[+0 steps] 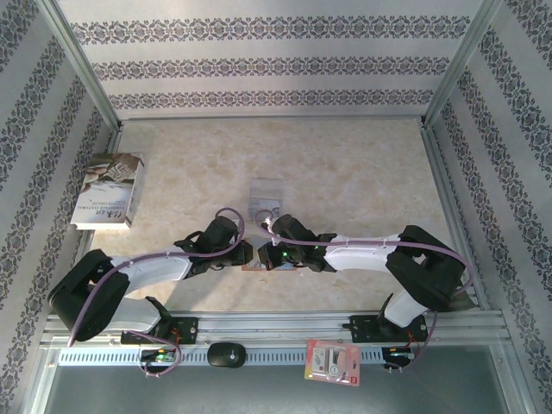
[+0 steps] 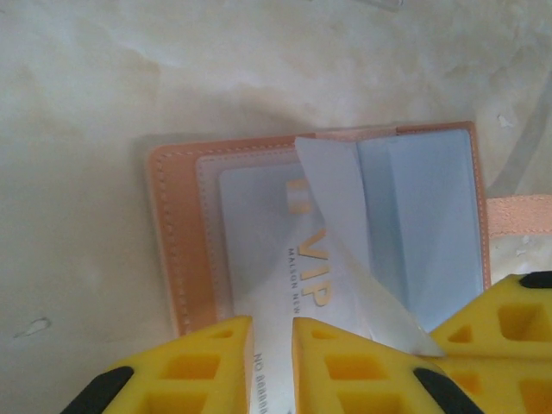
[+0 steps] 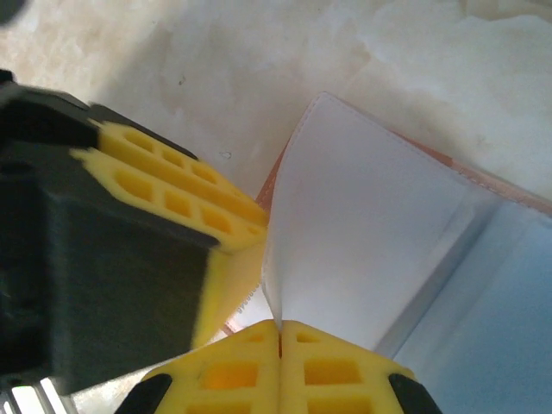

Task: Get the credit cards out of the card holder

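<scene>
1. Left wrist view is showing the card holder (image 2: 172, 241) lying open on the tabletop (image 2: 86, 86), lining facing up.
2. A VIP credit card (image 2: 259, 224) is sitting in the holder's left pocket, its near end poking past the holder's near edge.
3. The left claw (image 2: 272, 323) is hovering at that near edge, its fingers standing narrowly apart with the card showing through the gap.
4. The right claw (image 3: 279, 326) is pinching fully closed on the holder's pale grey flap (image 3: 362, 216), holding it raised above the right half.
</scene>
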Controlling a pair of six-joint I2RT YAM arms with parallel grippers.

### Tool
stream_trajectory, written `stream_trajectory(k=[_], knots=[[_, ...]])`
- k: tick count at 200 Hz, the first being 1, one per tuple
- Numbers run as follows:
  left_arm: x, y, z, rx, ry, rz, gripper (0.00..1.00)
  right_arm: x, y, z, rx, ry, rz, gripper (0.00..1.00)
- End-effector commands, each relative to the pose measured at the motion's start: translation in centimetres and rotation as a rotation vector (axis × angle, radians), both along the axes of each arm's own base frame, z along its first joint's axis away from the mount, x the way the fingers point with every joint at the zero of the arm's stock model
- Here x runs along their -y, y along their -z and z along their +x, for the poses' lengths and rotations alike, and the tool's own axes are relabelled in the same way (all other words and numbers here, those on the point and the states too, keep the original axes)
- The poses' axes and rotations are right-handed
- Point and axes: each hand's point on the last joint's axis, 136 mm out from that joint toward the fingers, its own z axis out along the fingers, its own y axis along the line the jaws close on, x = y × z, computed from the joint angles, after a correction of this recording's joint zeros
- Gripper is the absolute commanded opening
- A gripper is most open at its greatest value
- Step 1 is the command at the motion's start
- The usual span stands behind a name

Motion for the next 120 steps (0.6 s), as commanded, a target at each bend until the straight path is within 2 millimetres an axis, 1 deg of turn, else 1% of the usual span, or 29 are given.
stream_trajectory(k=[1,16,57,93,120], knots=[[2.0,-0.5,0.6,0.027,0.016,-0.033,0.17,-0.2,-1.0,0.3,0.002,0.008,0.054,0.00],[1.9,0.1,0.4,0.008,0.010,-0.023,0.16,-0.1,-0.9,0.3,0.001,0.012,0.054,0.00],[0.1,1.3,-0.6,-0.037,-0.011,0.071,0.10,0.8,-0.7,0.4,-0.006,0.047,0.037,0.00],[-0.1,2.3,-1.4,-0.082,0.004,0.080,0.07,3.2,0.6,0.4,-0.041,0.123,-0.074,0.00],[0.1,2.4,-1.5,-0.091,0.009,0.072,0.06,5.8,1.6,0.2,-0.061,0.200,-0.179,0.04]])
